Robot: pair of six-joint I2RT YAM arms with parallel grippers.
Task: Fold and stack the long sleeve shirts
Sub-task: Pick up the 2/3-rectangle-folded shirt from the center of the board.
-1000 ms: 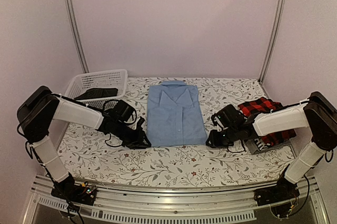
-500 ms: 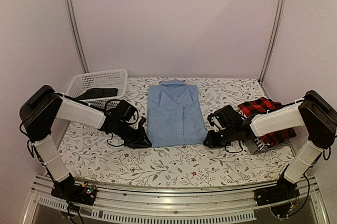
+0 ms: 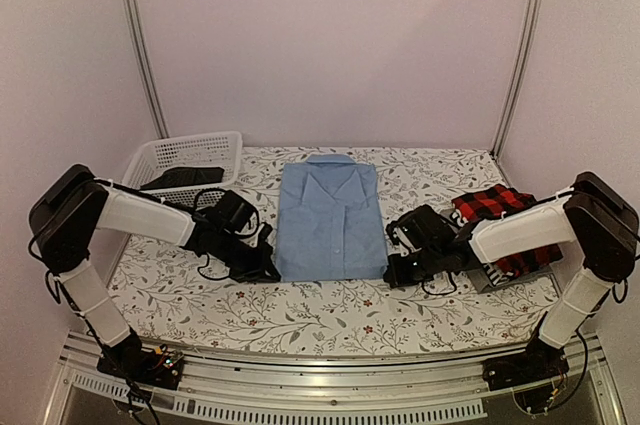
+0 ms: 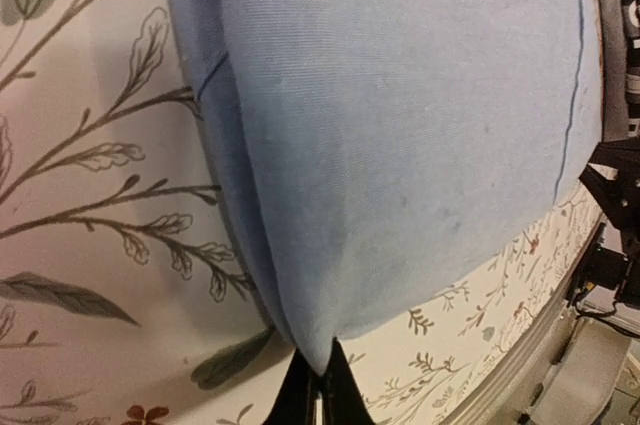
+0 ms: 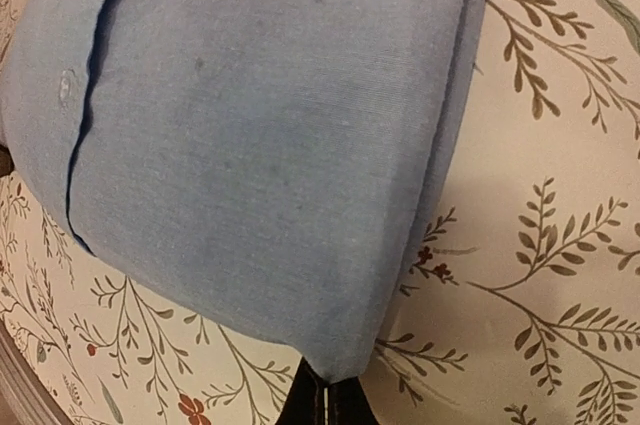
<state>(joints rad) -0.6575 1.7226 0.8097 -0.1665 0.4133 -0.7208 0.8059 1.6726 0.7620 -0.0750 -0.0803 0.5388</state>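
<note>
A folded light blue shirt (image 3: 330,220) lies collar-away on the flowered table. My left gripper (image 3: 272,270) is shut on its near left corner (image 4: 318,350). At the near right corner (image 5: 345,365) my right gripper (image 3: 392,275) is shut on the cloth too. Both corners taper into the closed black jaws in the wrist views. A red-and-black plaid shirt (image 3: 500,207) lies bunched at the right, behind my right arm. A dark grey garment (image 3: 183,177) rests in the white basket.
The white lattice basket (image 3: 160,153) stands at the back left corner. A grey flat object (image 3: 495,277) pokes out beneath the plaid shirt. Metal uprights and lilac walls close the back. The table's near edge has an aluminium rail (image 3: 330,377).
Both grippers have closed on the blue shirt's near corners. The near hem looks slightly drawn in.
</note>
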